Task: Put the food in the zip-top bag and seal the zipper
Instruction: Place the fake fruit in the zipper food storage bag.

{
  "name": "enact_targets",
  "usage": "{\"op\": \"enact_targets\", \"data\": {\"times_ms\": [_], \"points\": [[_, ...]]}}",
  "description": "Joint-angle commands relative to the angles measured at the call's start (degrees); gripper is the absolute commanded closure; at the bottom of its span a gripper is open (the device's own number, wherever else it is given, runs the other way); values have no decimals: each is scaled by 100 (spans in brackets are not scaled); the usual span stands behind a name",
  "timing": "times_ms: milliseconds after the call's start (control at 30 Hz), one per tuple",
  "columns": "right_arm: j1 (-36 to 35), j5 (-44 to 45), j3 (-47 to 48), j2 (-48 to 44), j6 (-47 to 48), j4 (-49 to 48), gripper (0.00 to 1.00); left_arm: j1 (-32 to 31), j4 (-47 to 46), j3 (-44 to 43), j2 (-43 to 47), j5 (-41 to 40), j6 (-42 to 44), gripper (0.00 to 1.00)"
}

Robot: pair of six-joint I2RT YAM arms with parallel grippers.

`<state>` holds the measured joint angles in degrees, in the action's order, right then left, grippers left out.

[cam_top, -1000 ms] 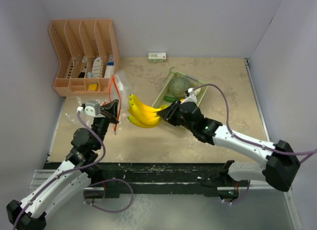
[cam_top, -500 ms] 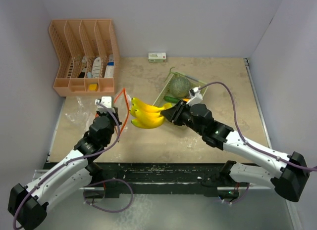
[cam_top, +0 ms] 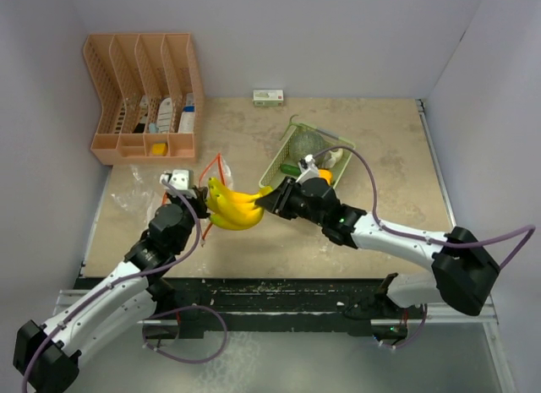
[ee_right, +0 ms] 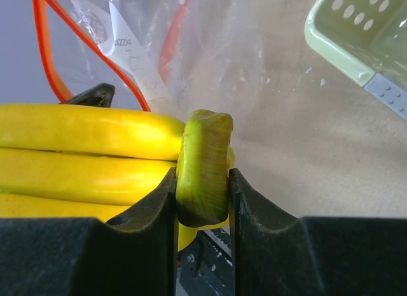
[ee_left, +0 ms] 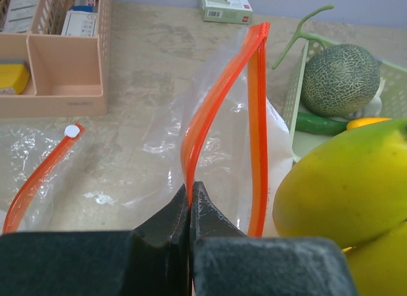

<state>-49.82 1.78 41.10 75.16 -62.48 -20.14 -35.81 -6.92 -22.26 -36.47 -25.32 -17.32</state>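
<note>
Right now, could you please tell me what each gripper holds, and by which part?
Right gripper: banana bunch, by its green stem. Left gripper: zip-top bag, by its orange zipper strip.

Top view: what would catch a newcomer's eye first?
The yellow banana bunch, held by its green stem in the right gripper, hangs mid-table beside the open mouth of the zip-top bag. The left gripper is shut on the bag's orange zipper edge, holding it upright. Behind, a netted melon sits in the green basket.

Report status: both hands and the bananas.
Left hand shut on zip-top bag rim, mouth open. Right hand shut on banana bunch stem, bunch beside bag mouth, not inside. Melon, cucumber in basket. Nothing blocking the mouth.
</note>
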Motion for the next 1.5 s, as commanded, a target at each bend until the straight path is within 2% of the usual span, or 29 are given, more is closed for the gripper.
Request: {"op": "enact_targets", "data": {"times_ms": [0, 133, 233, 333, 500, 800, 1100, 1267, 1467], "points": [[-9, -375, 342, 104, -510, -561, 100, -30, -668, 249, -27, -50, -109, 100], [-10, -320, 525, 374, -841, -90, 100, -29, -1333, 502, 102, 94, -15, 100], [-4, -357, 399, 525, -1374, -278, 100, -23, -1536, 533, 276, 267, 43, 100], [-1, -441, 488, 761, -1520, -292, 100, -26, -1589, 579, 440, 473, 30, 100], [-1, -361, 899, 1193, -1519, 178, 100, -24, -1462, 617, 740, 681, -89, 100], [5, -53, 976, 1526, -1302, 479, 100, -29, -788, 439, 1460, 753, -202, 100], [3, 79, 1012, 1607, -1123, 643, 100, -31, -1185, 361, 939, 991, -241, 100], [8, 264, 1059, 1391, -1017, 740, 100, -28, -1538, 688, 543, 1148, -397, 100], [8, 699, 1245, 1337, -686, 1346, 100, -30, -1415, 879, 447, 1249, -426, 100]]}}
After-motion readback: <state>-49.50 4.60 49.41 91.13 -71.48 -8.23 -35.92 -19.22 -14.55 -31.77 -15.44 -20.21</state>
